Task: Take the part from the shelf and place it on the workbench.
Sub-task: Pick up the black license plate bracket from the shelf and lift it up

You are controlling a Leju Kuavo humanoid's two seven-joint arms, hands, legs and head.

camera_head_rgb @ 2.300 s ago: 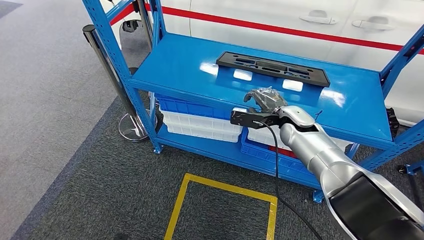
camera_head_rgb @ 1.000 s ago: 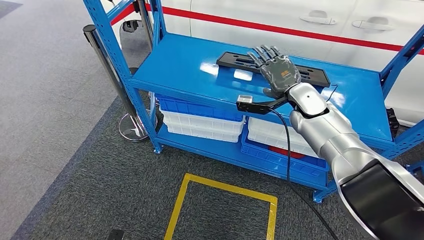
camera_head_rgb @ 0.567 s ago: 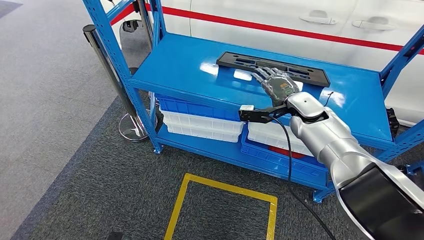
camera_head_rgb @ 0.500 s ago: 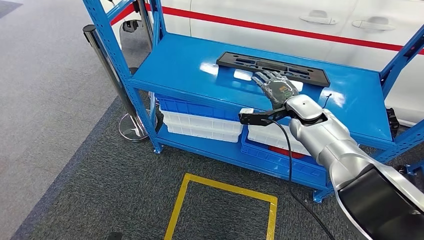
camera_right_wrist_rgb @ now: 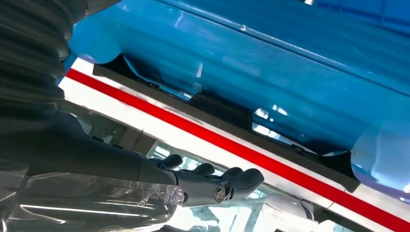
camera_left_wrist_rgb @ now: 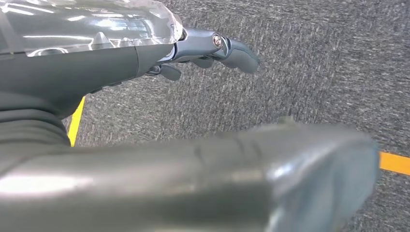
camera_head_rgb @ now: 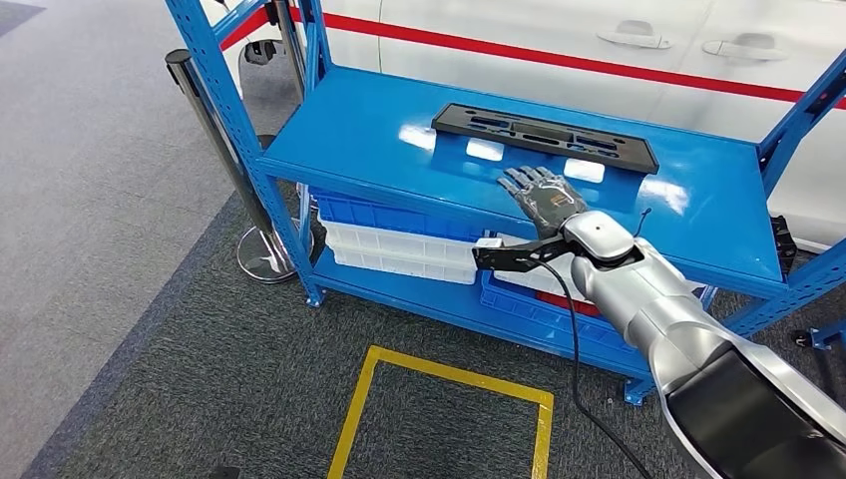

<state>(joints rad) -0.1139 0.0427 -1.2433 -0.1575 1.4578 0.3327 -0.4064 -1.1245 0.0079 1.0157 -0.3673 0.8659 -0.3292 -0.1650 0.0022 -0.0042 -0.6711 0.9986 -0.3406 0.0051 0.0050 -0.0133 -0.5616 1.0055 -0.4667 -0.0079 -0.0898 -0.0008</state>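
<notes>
We are holding our right hand [camera_head_rgb: 540,193], empty with fingers spread flat, over the blue shelf [camera_head_rgb: 349,140] just short of the black slotted part [camera_head_rgb: 544,136] lying on it, while our left hand [camera_left_wrist_rgb: 212,50] is hanging empty over grey carpet [camera_left_wrist_rgb: 300,58].
</notes>
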